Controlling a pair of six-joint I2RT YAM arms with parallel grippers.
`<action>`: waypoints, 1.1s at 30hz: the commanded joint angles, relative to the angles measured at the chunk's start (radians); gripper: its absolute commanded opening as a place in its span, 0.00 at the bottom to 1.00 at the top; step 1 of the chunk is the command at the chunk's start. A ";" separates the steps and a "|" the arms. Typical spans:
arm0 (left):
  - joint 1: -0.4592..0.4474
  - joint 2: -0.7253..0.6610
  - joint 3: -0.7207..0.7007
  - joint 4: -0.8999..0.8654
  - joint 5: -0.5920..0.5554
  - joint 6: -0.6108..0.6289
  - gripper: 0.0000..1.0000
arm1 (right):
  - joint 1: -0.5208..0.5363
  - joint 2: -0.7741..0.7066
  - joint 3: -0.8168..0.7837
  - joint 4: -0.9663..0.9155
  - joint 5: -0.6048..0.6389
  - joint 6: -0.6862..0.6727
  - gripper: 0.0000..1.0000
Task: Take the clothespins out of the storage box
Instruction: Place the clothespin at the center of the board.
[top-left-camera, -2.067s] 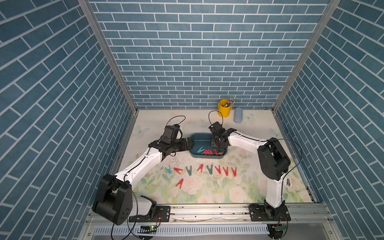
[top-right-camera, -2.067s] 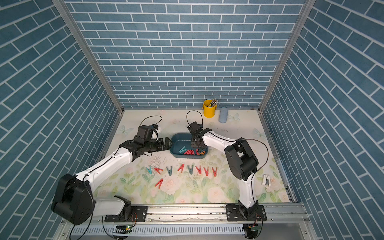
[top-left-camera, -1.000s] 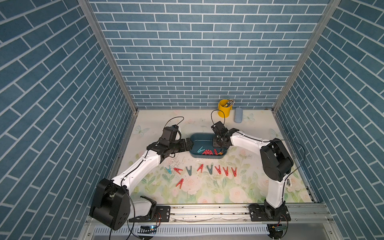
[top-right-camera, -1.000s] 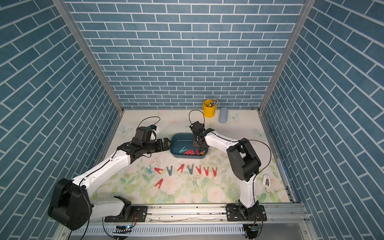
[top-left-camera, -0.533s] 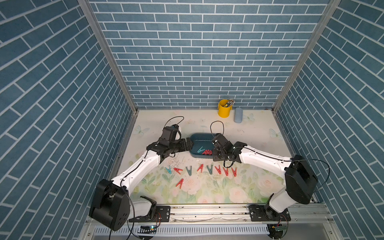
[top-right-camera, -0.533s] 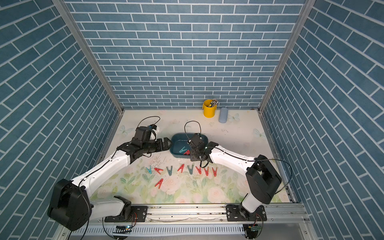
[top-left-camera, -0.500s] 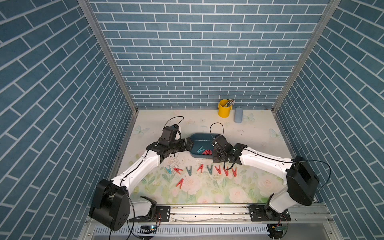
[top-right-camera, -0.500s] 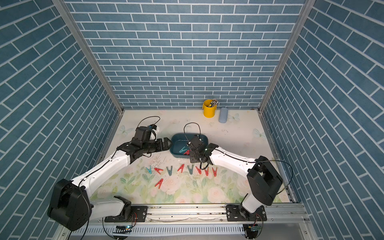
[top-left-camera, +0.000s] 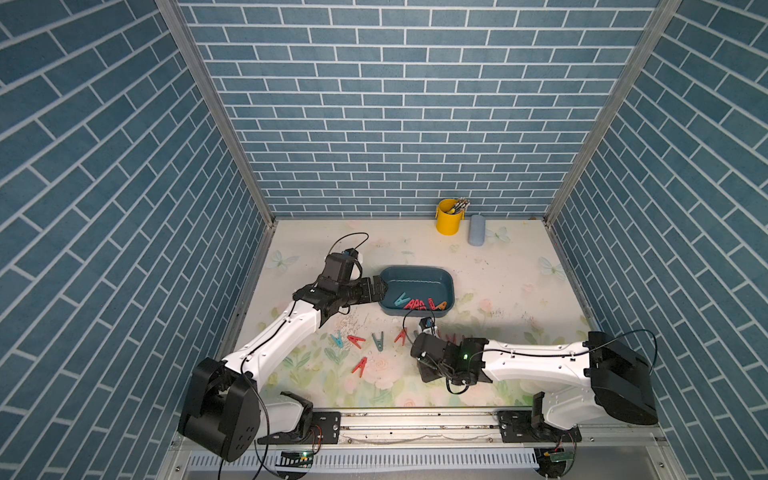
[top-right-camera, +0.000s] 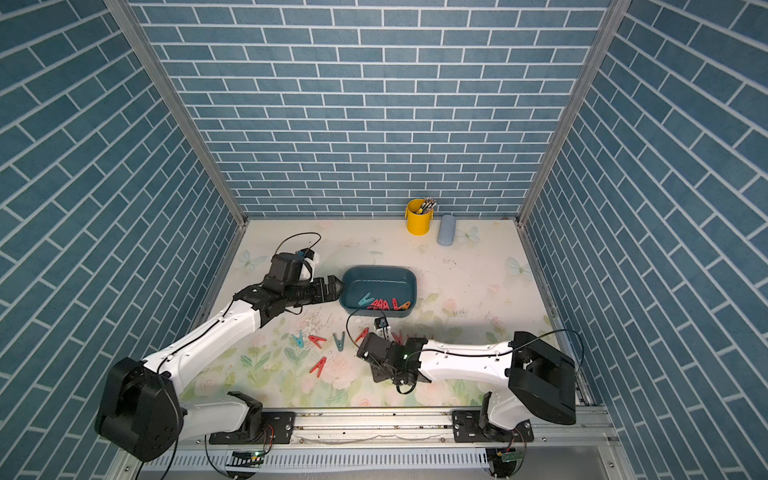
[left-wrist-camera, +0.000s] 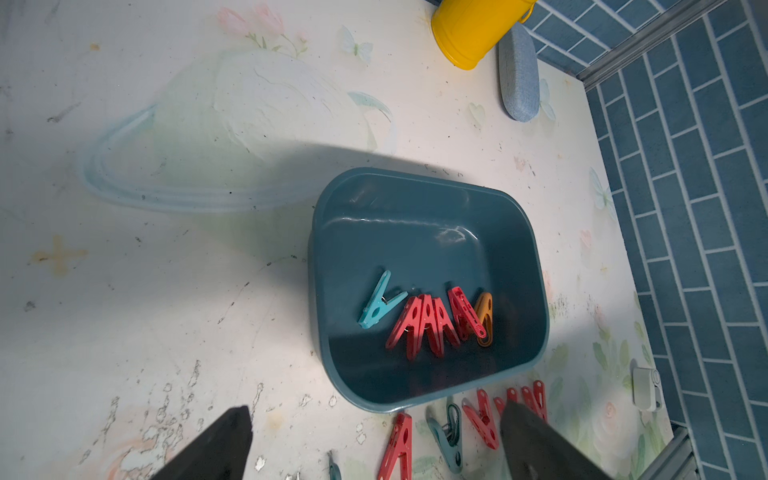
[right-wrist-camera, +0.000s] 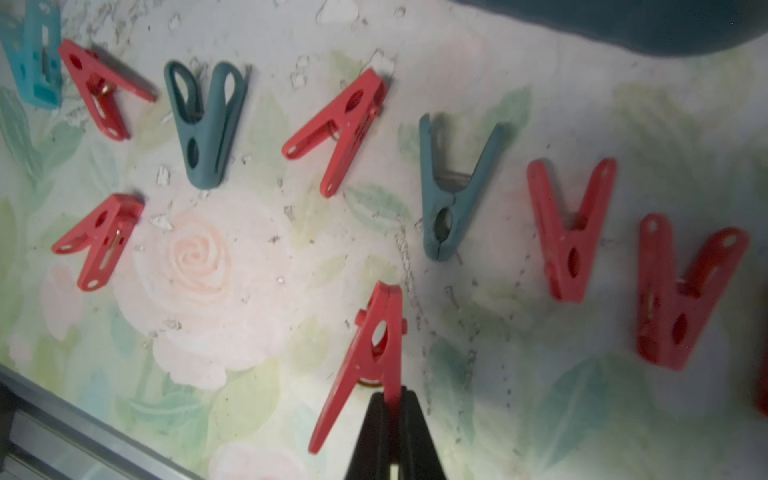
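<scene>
Right wrist view: right pincer (right-wrist-camera: 388, 399) clamps a red A-shaped plastic clothespin (right-wrist-camera: 368, 353) over the bench (right-wrist-camera: 232, 332).
Release: lower flat onto bare bench directly below before opening.
Left pincer (left-wrist-camera: 376, 409): gaping, empty; dark teal plastic storage box (left-wrist-camera: 419, 195) just ahead, more clothespins (left-wrist-camera: 432, 322) inside.

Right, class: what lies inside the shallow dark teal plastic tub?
One light teal plastic clothespin, a leaning cluster of red plastic clothespins and one orange clothespin. The reds overlap, hiding their exact number; a red one partly covers the orange.

Right tool (right-wrist-camera: 390, 401) left storage box (top-left-camera: 415, 275), now over mat (top-left-camera: 498, 270), carrying red clothespin (right-wrist-camera: 365, 357).
</scene>
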 joint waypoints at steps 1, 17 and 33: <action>0.004 0.002 0.014 -0.020 0.002 0.020 0.99 | 0.030 0.008 -0.022 0.035 0.032 0.091 0.00; -0.002 -0.032 -0.010 -0.026 0.012 0.022 1.00 | 0.045 0.081 -0.053 0.058 0.019 0.127 0.18; -0.037 0.053 0.012 -0.033 -0.057 0.013 0.95 | -0.039 -0.138 0.037 -0.088 0.109 0.007 0.46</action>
